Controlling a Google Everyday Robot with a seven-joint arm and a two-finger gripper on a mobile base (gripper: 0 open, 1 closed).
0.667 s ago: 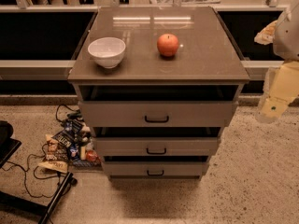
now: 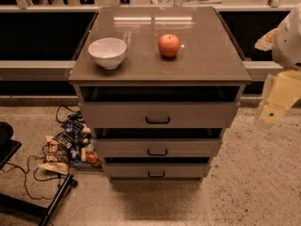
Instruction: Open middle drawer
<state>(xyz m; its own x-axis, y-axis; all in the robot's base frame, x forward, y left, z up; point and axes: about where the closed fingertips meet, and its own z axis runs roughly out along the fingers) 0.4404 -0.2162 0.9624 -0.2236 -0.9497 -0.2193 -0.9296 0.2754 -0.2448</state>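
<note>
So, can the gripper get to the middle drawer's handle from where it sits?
Probably yes. The gripper hangs to the right of the cabinet, and nothing stands before the middle drawer or its handle; the floor clutter lies to the left.

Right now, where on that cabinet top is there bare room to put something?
Bare: the right side of the top past the apple, the back strip behind the bowl, and the front edge. Bowl and apple crowd the left-middle. The end effector hangs right of the top.
</note>
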